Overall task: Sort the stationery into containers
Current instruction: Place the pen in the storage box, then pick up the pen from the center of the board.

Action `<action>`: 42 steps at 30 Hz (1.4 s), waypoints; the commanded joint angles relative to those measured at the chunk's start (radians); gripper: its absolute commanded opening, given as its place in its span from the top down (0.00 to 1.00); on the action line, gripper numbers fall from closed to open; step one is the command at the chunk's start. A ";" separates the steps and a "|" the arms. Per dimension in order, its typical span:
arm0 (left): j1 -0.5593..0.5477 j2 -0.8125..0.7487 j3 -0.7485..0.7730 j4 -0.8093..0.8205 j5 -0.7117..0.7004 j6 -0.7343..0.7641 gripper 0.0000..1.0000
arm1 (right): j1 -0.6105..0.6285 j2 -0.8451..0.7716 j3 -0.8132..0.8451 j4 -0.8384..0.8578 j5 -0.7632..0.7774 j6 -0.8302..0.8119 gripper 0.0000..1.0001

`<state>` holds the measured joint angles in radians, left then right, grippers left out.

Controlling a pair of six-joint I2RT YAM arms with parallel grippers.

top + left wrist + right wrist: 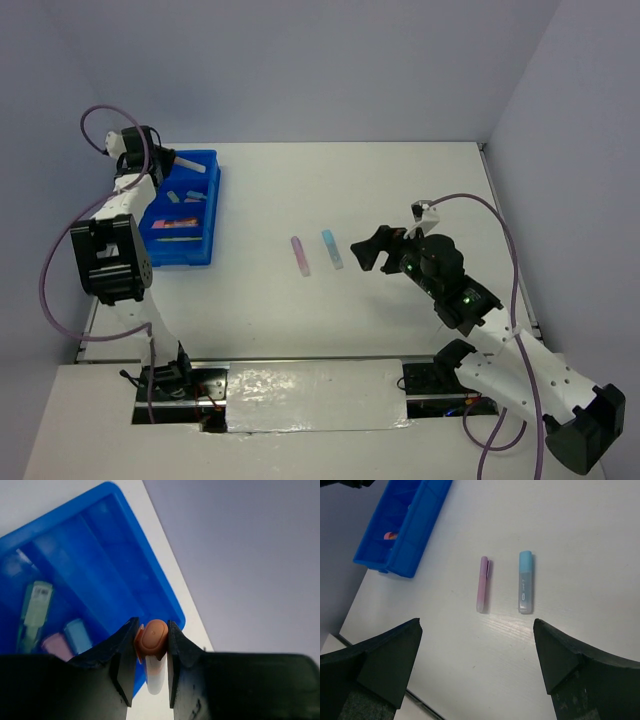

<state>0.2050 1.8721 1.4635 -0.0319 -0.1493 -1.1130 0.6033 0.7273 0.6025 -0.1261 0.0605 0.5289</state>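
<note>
Now pinching orange-capped marker point(151, 640) in left end effector point(151, 630) above blue tray point(213, 205), right end effector point(476, 626) spread; next, probably lower, release.

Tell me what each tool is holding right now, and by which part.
Left tool grips the orange-capped marker by its cap end; right tool is open, holding nothing.

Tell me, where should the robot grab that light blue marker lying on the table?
Mid-barrel, from straight above, closing across its narrow width. The light blue marker lies flat on the table, apart from the pink marker beside it, so the open right end effector likely fits either side.
</note>
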 commanded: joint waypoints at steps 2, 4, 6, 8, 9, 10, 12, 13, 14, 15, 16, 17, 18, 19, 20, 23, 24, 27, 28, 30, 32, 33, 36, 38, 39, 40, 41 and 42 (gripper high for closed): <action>0.039 0.044 0.084 0.185 0.008 -0.051 1.00 | -0.004 0.001 -0.006 0.057 -0.011 0.000 0.00; 0.057 0.082 0.089 0.239 0.037 -0.071 1.00 | -0.004 0.010 -0.009 0.071 -0.024 -0.001 0.00; 0.063 0.130 0.110 0.247 0.050 -0.070 0.99 | -0.004 0.021 -0.007 0.077 -0.030 -0.004 0.00; 0.062 0.171 0.144 0.239 0.065 -0.074 0.98 | -0.004 0.043 0.002 0.075 -0.027 -0.009 0.00; 0.062 0.180 0.144 0.239 0.065 -0.077 0.98 | -0.004 0.050 0.008 0.077 -0.025 -0.010 0.00; 0.062 0.188 0.136 0.254 0.070 -0.087 0.97 | -0.004 0.066 0.017 0.079 -0.027 -0.012 0.00; 0.062 0.202 0.124 0.268 0.070 -0.096 0.93 | -0.004 0.090 0.037 0.080 -0.034 -0.020 0.00; 0.062 0.205 0.121 0.274 0.073 -0.094 0.93 | -0.004 0.098 0.043 0.079 -0.036 -0.021 0.00; 0.062 0.213 0.121 0.274 0.071 -0.094 0.91 | -0.002 0.106 0.048 0.079 -0.036 -0.023 0.00; 0.063 0.216 0.130 0.271 0.074 -0.085 0.89 | -0.004 0.119 0.055 0.082 -0.039 -0.026 0.00; 0.062 0.220 0.135 0.251 0.070 -0.082 0.88 | -0.004 0.126 0.059 0.085 -0.039 -0.027 0.00; 0.062 0.220 0.136 0.254 0.070 -0.079 0.85 | -0.004 0.132 0.062 0.088 -0.041 -0.030 0.00; 0.063 0.220 0.133 0.262 0.074 -0.074 0.78 | -0.004 0.139 0.066 0.089 -0.041 -0.030 0.00; 0.062 0.219 0.129 0.259 0.071 -0.076 0.72 | -0.004 0.153 0.069 0.094 -0.044 -0.032 0.00; 0.063 0.216 0.129 0.244 0.064 -0.076 0.62 | -0.005 0.161 0.074 0.097 -0.045 -0.033 0.00; 0.065 0.203 0.143 0.187 0.044 -0.084 0.25 | -0.005 0.205 0.106 0.083 -0.050 -0.047 0.00; 0.065 0.193 0.144 0.172 0.042 -0.085 0.19 | -0.007 0.216 0.115 0.080 -0.053 -0.050 0.00; 0.065 0.161 0.155 0.136 0.027 -0.079 0.01 | -0.010 0.267 0.154 0.060 -0.056 -0.063 0.00; 0.069 0.141 0.161 0.121 0.024 -0.079 0.01 | -0.014 0.279 0.161 0.062 -0.080 -0.070 0.00; 0.077 0.110 0.184 0.086 0.049 -0.087 0.01 | -0.022 0.329 0.177 0.078 -0.103 -0.081 0.00; 0.088 0.079 0.231 -0.010 0.098 -0.062 0.01 | -0.037 0.453 0.244 0.057 -0.100 -0.116 0.00; 0.085 0.038 0.250 -0.045 0.115 -0.044 0.01 | -0.043 0.518 0.291 -0.026 -0.075 -0.130 0.00; 0.073 -0.084 0.262 -0.153 0.214 0.044 0.01 | -0.060 0.762 0.469 -0.161 -0.035 -0.165 0.01; 0.027 -0.160 0.213 -0.207 0.206 0.126 0.01 | -0.059 0.907 0.590 -0.235 -0.004 -0.201 0.02; -0.013 -0.224 0.199 -0.296 0.191 0.155 0.01 | -0.060 0.952 0.630 -0.257 0.007 -0.208 0.04; -0.027 -0.258 0.157 -0.337 0.182 0.206 0.01 | -0.059 1.022 0.690 -0.276 0.025 -0.219 0.05; -0.042 -0.287 0.124 -0.368 0.188 0.228 0.01 | -0.057 1.053 0.716 -0.311 0.030 -0.224 0.06; -0.052 -0.362 0.077 -0.400 0.214 0.237 0.01 | -0.054 1.081 0.738 -0.328 0.035 -0.225 0.11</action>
<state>0.2031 1.6363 1.6157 -0.2653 0.0074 -1.0004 0.5480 1.7573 1.2575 -0.3134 0.0437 0.3504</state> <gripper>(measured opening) 0.993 0.907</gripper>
